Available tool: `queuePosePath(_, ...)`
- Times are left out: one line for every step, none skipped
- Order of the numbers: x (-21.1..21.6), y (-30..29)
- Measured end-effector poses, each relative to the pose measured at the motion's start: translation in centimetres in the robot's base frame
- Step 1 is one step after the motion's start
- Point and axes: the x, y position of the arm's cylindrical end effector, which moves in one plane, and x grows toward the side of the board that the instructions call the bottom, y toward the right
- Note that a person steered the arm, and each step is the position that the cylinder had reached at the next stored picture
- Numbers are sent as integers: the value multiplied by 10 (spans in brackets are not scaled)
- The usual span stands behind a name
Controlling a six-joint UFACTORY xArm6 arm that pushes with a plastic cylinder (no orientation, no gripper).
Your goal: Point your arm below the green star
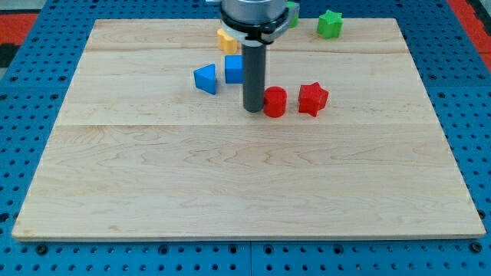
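The green star (330, 24) sits near the view's top, right of centre, on the wooden board (230, 176). My tip (252, 110) rests on the board well below and to the left of the star. It is just left of a red cylinder (275, 101), touching or nearly touching it. A red star (312, 99) lies right of that cylinder. A blue cube (233, 69) is just left of the rod, partly hidden by it. A blue triangle (205, 78) lies further left.
A yellow block (227, 40) sits at the view's top, partly hidden by the arm's body. Another green block (292, 14) peeks out right of the arm at the top edge. A blue pegboard (476, 115) surrounds the board.
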Motion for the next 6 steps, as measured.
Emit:
queuePosePath(0,17)
queuePosePath(-4,-7)
queuePosePath(-50,5)
queuePosePath(-87,16)
queuePosePath(-105,22)
queuePosePath(-127,23)
